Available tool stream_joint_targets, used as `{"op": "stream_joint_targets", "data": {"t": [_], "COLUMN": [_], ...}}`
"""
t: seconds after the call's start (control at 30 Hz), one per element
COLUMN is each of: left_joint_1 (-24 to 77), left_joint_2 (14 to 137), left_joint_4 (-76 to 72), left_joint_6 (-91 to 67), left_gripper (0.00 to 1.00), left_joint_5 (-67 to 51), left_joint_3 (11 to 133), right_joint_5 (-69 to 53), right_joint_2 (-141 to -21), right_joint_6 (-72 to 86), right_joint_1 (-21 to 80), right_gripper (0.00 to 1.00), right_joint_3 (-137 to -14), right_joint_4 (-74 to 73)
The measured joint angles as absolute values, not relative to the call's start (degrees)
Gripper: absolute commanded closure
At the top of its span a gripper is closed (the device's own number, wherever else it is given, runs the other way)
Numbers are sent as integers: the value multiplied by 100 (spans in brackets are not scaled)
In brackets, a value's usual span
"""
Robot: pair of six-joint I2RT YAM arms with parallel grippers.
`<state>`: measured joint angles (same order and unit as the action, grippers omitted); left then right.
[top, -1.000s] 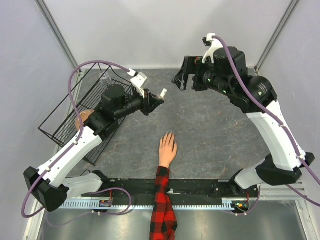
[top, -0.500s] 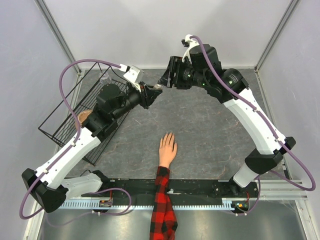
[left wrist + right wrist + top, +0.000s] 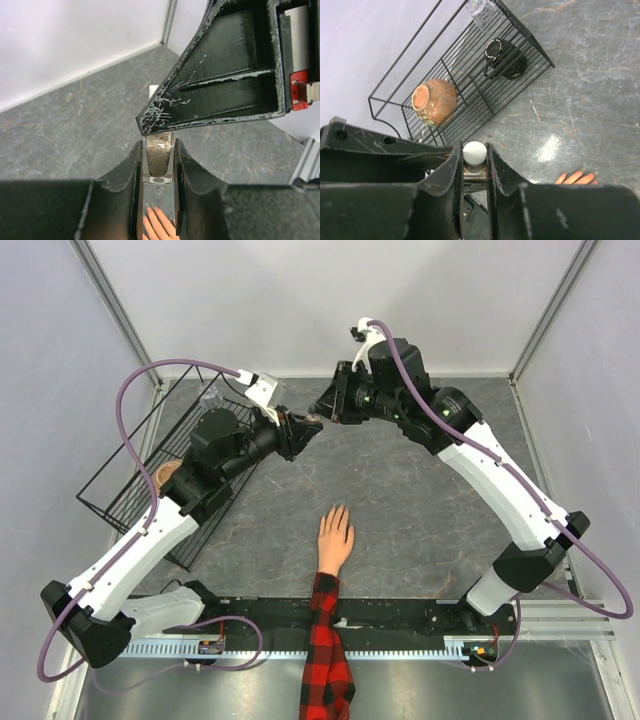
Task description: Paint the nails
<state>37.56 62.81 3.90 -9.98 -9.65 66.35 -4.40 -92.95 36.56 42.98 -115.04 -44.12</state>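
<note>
Uncapping step, far centre above table: grips polish bottle [image 3: 158, 167] clamped in left gripper [image 3: 158, 150], pinches its white cap [image 3: 474, 150] in right gripper [image 3: 474, 156]. Probably needs a twist to free cap, bottle held steady. Leaves nails [image 3: 338, 509], apparently unpainted, on mannequin hand [image 3: 335, 537], near centre.

The space is enclosed by plain, pale wall panels [image 3: 330, 300], joined at the back corners by slim metal posts [image 3: 108, 300]. The tabletop [image 3: 420, 510] is finished in grey, stone-veined material, on which a soft glare [image 3: 547, 148] is reflected.
</note>
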Motion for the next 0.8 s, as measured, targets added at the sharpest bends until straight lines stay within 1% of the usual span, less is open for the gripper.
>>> {"op": "stream_joint_targets", "data": {"t": [0.13,0.23,0.27,0.37,0.43,0.5,0.57,0.6,0.63,0.67,0.7,0.77,0.8], "left_joint_1": [3680,3518,3406,3116,3070,3063,3065,3074,3085,3098,3098,3120,3151], "left_joint_2": [6233,6075,6007,5931,5964,5935,5826,5769,5714,5673,5658,5640,5638], "left_joint_4": [486,423,274,-1044,-1944,-2307,-2056,-1787,-1507,-1240,-1033,-661,-539], "left_joint_6": [-1149,-1487,-1758,-3120,-3935,-4364,-4318,-4206,-4042,-3870,-3728,-3310,-3116], "left_gripper": [98,98,98,98,98,98,98,98,98,98,98,98,98], "left_joint_5": [-1372,-2305,-2792,-4438,-5151,-5618,-5719,-5708,-5658,-5586,-5507,-5240,-5065], "left_joint_3": [6632,6558,6497,6195,6095,6128,6191,6259,6329,6401,6471,6617,6663], "right_joint_5": [-729,-1706,-2141,-3391,-4136,-4698,-4989,-5052,-5072,-5046,-4969,-4683,-4399], "right_joint_2": [-8971,-8311,-8038,-7367,-7181,-7113,-7122,-7142,-7161,-7190,-7220,-7284,-7308], "right_joint_6": [3371,2971,2908,3070,3253,3326,3332,3330,3310,3275,3245,3273,3280], "right_joint_1": [4276,4147,4086,3957,3927,3946,3994,4012,4027,4040,4058,4095,4125], "right_gripper": [100,100,100,100,100,100,100,92,78,58,33,18,8], "right_joint_3": [-10962,-9990,-9603,-8646,-8396,-8309,-8263,-8261,-8274,-8322,-8409,-8626,-8722], "right_joint_4": [-4032,-3157,-2753,-1343,-615,-130,97,134,134,78,-54,-403,-620]}}
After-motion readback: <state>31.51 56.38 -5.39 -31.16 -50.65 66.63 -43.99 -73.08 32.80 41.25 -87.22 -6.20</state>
